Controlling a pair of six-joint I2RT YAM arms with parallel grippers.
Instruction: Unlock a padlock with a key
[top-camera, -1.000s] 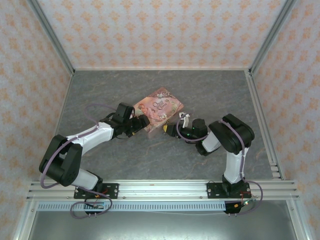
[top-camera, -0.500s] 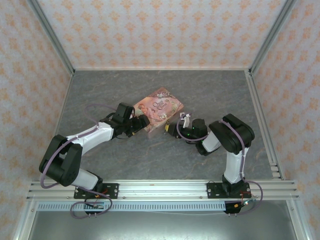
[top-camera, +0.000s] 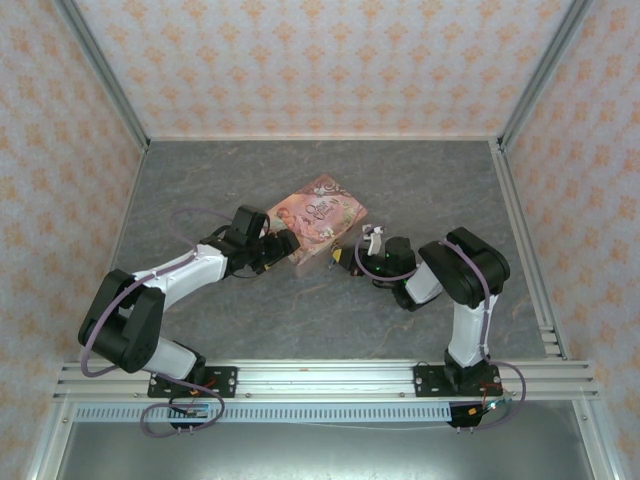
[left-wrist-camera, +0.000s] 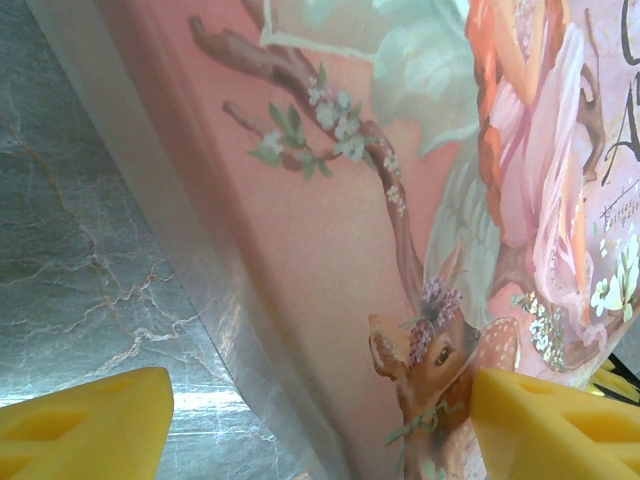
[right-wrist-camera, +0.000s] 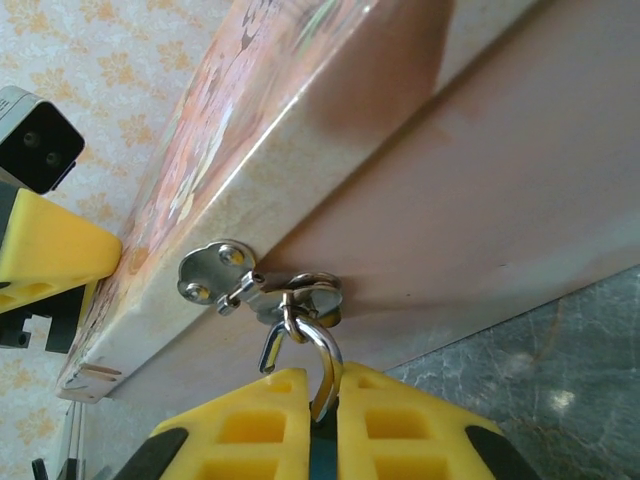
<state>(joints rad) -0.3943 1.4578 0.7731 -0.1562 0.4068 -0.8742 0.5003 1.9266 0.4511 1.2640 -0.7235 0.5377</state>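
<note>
Yellow-fingered right gripper (right-wrist-camera: 322, 390) pinched tight on tiny blue-bodied padlock (right-wrist-camera: 330, 365), silver shackle threaded through metal hasp (right-wrist-camera: 290, 292) of pink illustrated tin box (right-wrist-camera: 450, 200), left gripper (left-wrist-camera: 320, 420) splayed wide astride tin's corner; steadying stage, seemingly; next, work opened padlock out of hasp.

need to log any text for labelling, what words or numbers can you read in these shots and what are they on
Large dark script on the pink tin lid, right edge of the left wrist view: cut off by the frame, not readable.
Small slanted line under that script: too blurred to read.
Script on the same lid in the top view: too small to read.
Padlock and metal hasp in the right wrist view: no markings visible.
</note>
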